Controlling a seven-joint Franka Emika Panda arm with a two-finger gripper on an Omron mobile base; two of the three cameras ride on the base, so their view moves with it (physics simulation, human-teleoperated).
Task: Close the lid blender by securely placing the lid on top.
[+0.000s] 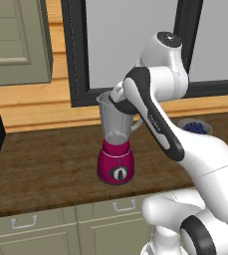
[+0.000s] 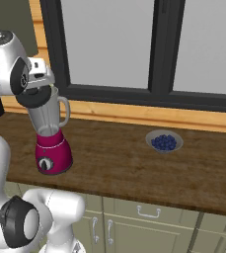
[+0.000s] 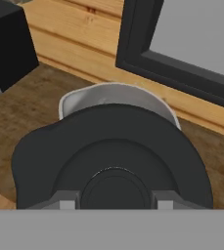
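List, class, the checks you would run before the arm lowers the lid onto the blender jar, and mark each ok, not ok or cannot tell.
1. Lid held in the hand: ok, the fingers are shut on its raised centre.
2. Lid above the jar mouth: not ok in the hand view, where part of the open mouth shows past the lid's edge.
3. Lid level with the rim: not ok, it looks tilted in the right base view.
4. Blender upright on the counter: ok.
5. Jar mouth free of anything inside: cannot tell, the lid covers most of it.
6. Bowl of berries out of the way: ok, it sits well to the side.
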